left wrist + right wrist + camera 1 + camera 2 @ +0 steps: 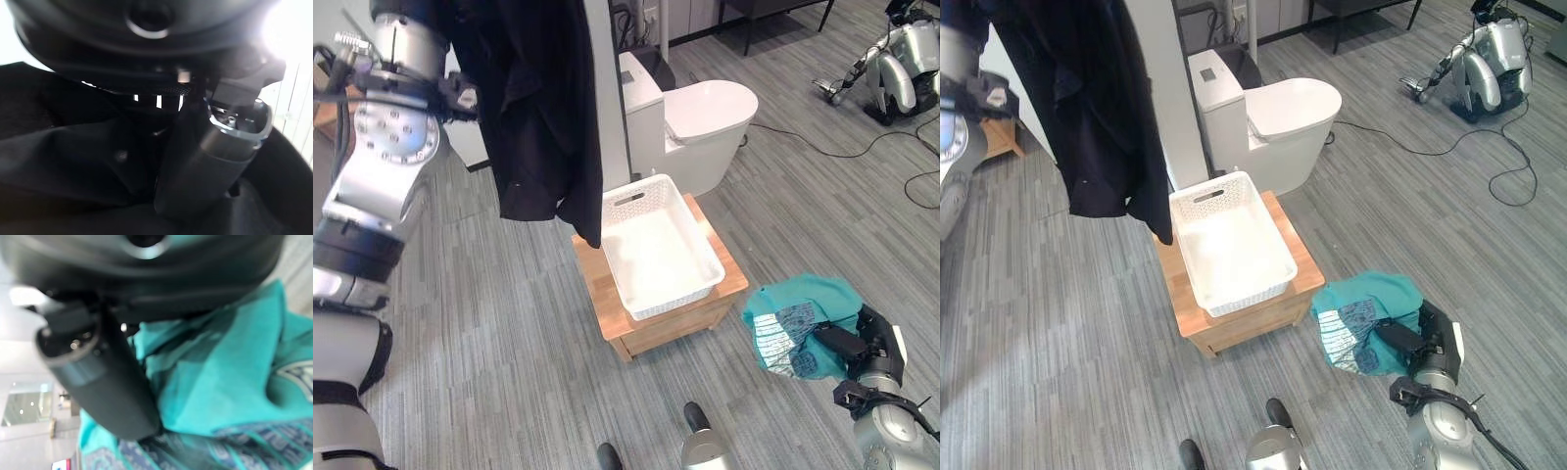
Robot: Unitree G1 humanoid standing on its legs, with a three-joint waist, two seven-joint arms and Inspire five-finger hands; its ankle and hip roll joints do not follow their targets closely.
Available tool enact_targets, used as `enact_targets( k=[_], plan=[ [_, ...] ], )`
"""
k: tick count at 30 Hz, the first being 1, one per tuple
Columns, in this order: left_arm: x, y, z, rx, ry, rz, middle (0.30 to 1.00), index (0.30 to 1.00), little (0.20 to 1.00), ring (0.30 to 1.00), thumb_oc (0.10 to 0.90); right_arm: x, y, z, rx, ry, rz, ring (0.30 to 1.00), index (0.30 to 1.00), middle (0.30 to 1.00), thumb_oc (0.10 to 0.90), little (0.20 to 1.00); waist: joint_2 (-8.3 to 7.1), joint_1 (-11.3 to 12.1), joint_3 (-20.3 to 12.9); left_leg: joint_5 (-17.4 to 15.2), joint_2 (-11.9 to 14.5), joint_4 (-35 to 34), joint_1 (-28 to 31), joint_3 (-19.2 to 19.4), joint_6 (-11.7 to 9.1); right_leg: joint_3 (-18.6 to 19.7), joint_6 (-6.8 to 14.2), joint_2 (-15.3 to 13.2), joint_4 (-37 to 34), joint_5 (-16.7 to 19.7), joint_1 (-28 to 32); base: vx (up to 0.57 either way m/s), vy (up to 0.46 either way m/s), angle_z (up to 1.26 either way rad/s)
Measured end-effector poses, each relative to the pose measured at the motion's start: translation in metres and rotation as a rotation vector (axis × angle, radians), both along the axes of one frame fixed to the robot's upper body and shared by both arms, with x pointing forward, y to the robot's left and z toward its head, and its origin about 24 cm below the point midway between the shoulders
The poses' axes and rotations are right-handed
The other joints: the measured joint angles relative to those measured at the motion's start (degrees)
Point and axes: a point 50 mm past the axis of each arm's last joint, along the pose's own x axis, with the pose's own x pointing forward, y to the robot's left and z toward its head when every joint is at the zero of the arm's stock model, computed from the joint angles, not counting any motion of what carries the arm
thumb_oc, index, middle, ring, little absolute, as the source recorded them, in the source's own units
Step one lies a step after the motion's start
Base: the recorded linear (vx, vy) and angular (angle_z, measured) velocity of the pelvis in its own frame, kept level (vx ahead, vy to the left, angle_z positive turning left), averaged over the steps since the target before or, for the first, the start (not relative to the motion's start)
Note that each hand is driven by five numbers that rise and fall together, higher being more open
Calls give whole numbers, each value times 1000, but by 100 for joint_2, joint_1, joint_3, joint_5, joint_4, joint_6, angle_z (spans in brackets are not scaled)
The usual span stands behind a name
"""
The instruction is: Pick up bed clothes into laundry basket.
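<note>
Right hand [1427, 345] is seen closed on a teal garment [1363, 315] beside the white laundry basket [1234, 247] — and a black garment [536, 108], gripped by the left hand [210, 161], is hung above the basket's rim.

Floor [499, 343]: grey striped carpet; carries low wooden stand, white toilet [690, 122]
Wooden stand [607, 299]: near toilet's front
On stand: white laundry basket [656, 245], reaching its back edge
</note>
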Motion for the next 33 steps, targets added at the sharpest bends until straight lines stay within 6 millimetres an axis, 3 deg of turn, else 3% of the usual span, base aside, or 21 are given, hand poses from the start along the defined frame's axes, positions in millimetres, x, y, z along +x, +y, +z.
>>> enact_targets(
  k=[6, 10, 13, 24, 33],
  plan=[
    [18, 11, -5, 51, 98, 82, 300, 300, 300, 300, 400, -1, 2, -3, 17, 8, 7, 300, 300, 300, 400, 300, 91, -196, -59, 0, 11, 4, 8, 110, 0, 108, -1, 16, 1, 21, -54, 2, 2, -10],
    [35, 40, -22, -11, 225, 216, 300, 300, 300, 300, 400, -2, 4, -4, 22, 13, 10, 300, 300, 300, 400, 300, 89, -308, -58, -2, 8, 6, -8, 205, 0, 194, 12, 19, 1, 63, -132, 0, 2, -14],
    [38, 51, -28, -31, 266, 263, 300, 300, 300, 300, 400, -3, 5, -7, 24, 23, 13, 300, 300, 300, 400, 300, 74, -300, -49, -2, 20, 7, -29, 310, 0, 293, 13, 39, 2, 102, -203, 11, 3, -16],
    [41, 54, -34, -18, 297, 282, 300, 300, 300, 300, 400, -3, 7, -8, 26, 30, 22, 300, 300, 300, 400, 300, 27, -326, -30, -27, 50, 0, -35, 478, -3, 455, 13, 84, 2, 135, -297, 4, -2, -7],
    [47, 53, -43, -10, 343, 291, 300, 300, 300, 300, 400, -3, 13, -12, 30, 47, 45, 300, 300, 300, 400, 300, 28, -512, -30, -28, 73, 7, -81, 509, -3, 475, 6, 110, 2, 141, -362, 7, -2, -2]
  ],
)
